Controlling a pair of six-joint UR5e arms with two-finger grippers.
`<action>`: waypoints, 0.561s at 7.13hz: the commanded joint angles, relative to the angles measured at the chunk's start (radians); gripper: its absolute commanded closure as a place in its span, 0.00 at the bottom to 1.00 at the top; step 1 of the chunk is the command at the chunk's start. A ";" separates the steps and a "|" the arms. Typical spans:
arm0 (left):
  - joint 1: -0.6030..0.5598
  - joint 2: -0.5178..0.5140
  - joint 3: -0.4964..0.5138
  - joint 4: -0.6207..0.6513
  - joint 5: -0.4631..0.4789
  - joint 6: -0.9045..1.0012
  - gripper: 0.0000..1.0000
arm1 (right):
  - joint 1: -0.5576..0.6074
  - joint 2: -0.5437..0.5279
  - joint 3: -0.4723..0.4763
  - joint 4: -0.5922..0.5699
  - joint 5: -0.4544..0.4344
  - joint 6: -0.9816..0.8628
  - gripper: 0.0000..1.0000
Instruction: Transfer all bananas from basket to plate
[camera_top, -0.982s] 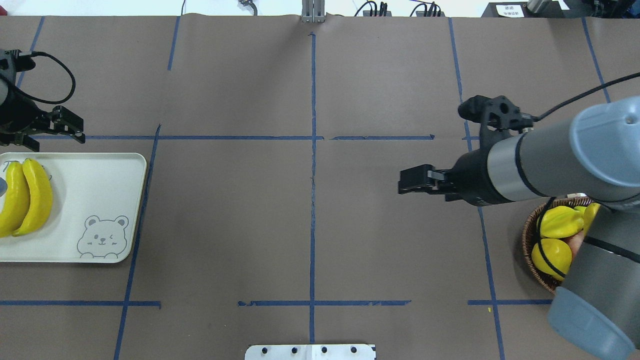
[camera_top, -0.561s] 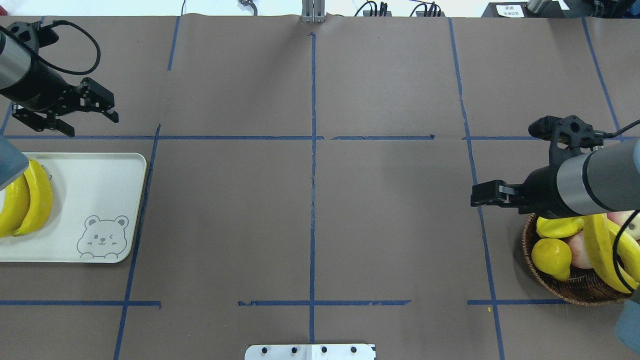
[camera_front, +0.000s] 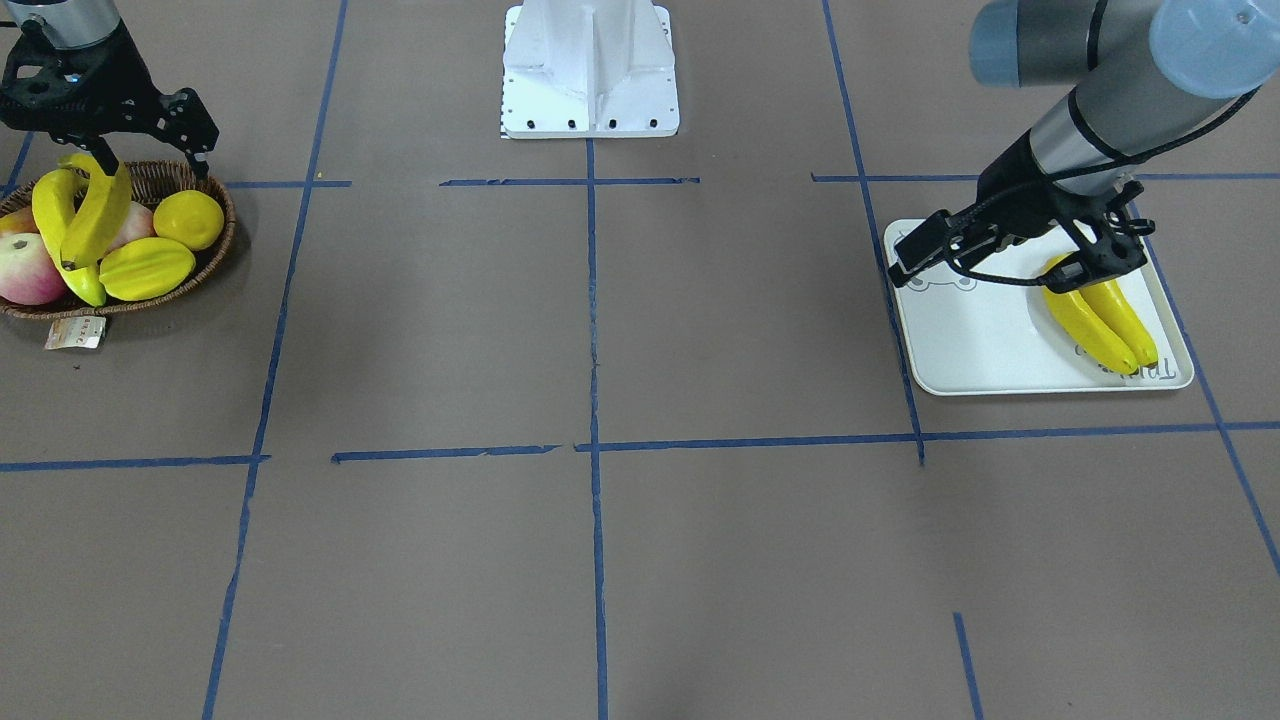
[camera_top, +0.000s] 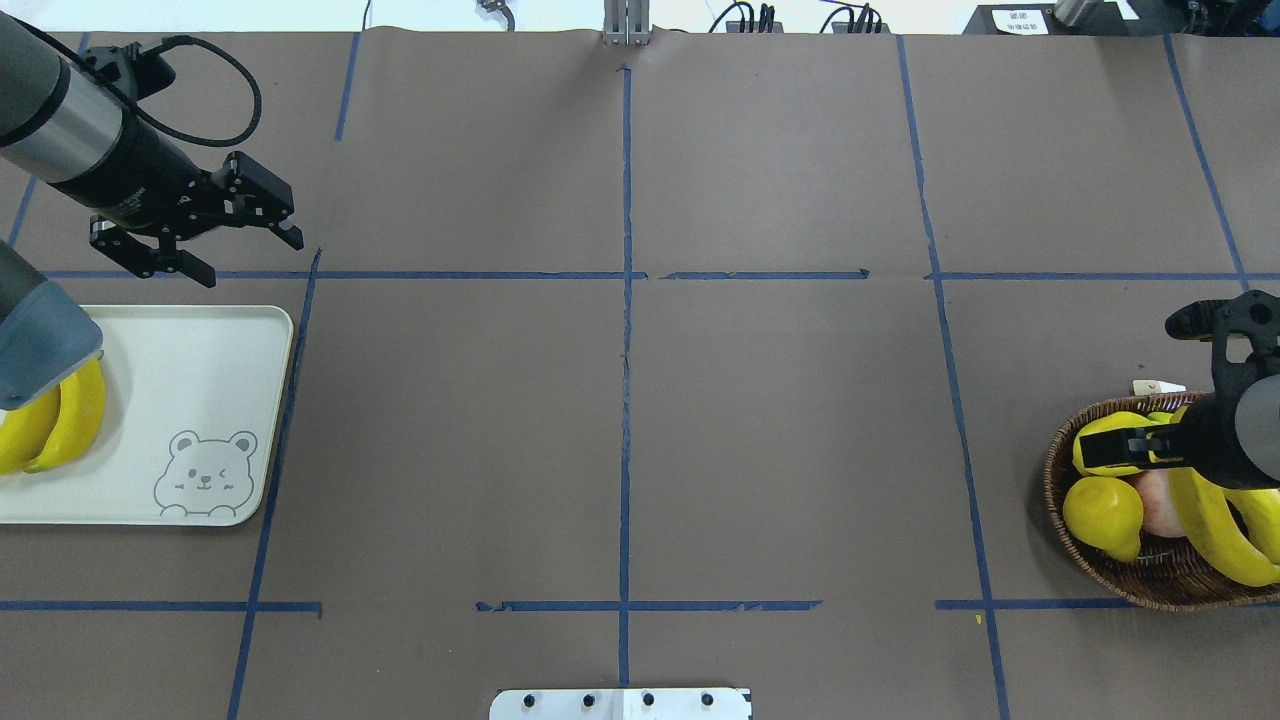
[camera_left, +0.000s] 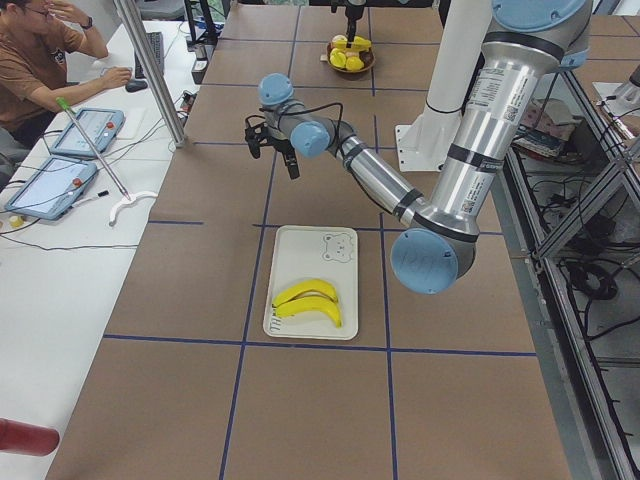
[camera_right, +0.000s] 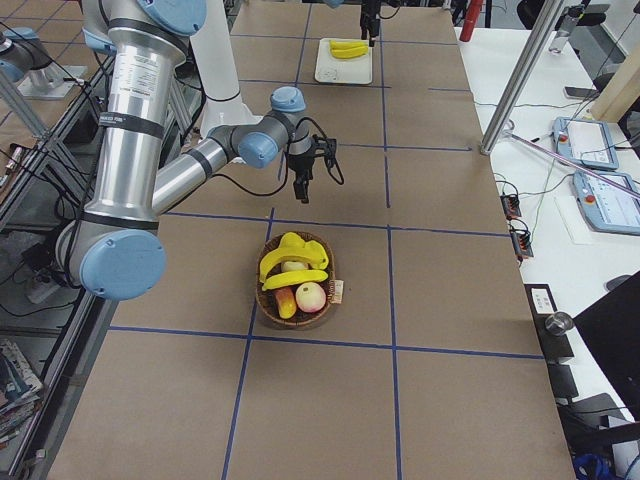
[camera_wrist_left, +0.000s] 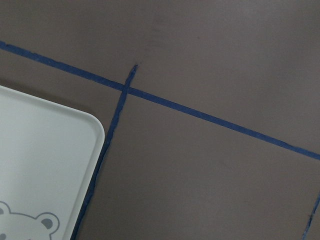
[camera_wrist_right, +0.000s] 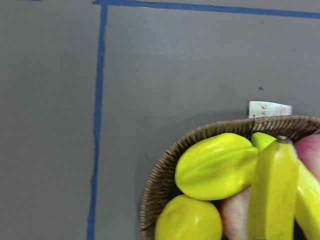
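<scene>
Pale mint-white rectangular plate printed with grey bear face and grey lettering. Two long curved bananas on it coloured bright yellow, tips dark. Same yellow seen on long curved bananas in oval woven wicker basket, itself coloured brown. White paper tag marked with red. Ridged starfruit and round lemon coloured yellow; round fruit blushed pink-red. Table covered in brown paper, gridded with blue tape.
</scene>
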 joint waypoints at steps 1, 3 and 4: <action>0.012 -0.002 -0.015 -0.003 -0.001 -0.037 0.01 | -0.076 -0.073 0.002 -0.083 -0.128 -0.056 0.00; 0.019 -0.003 -0.015 -0.005 -0.001 -0.040 0.01 | -0.161 -0.062 0.012 -0.198 -0.210 -0.056 0.00; 0.019 -0.002 -0.015 -0.005 -0.003 -0.040 0.01 | -0.210 -0.061 0.007 -0.220 -0.216 -0.052 0.00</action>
